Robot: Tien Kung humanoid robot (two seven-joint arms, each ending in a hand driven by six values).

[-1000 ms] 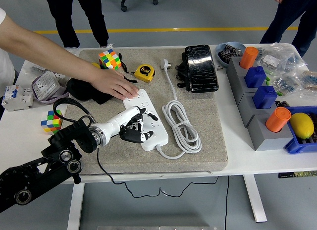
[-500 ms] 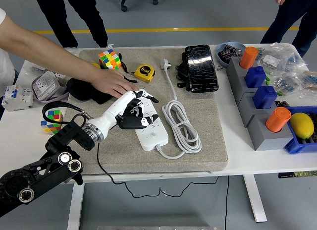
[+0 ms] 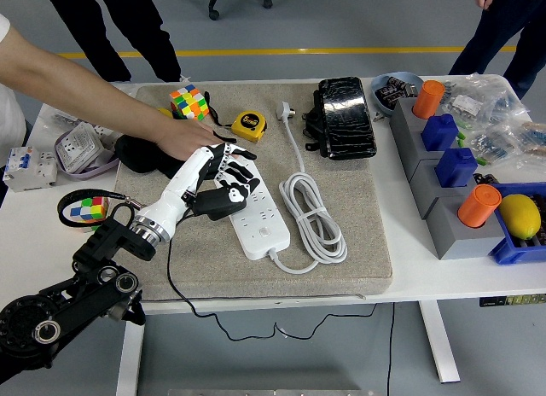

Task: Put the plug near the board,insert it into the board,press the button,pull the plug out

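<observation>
No readable text
Yellow tape measure [image 3: 248,125] near the mat's far edge has a round dark label, print too small to read.

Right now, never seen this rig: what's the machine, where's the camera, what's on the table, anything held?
It is a humanoid robot, filmed from a camera high on its own side, looking down over a white table. Only its left arm shows, coming in from the lower left. Its left hand has white and black fingers opened out beside a black plug, just above the far end of a white power strip. A person's hand presses down beside that end of the strip. The strip's white cable lies coiled to the right. Also on the grey mat: a yellow tape measure, a Rubik's cube and a black pouch. The right arm is out of view.
</observation>
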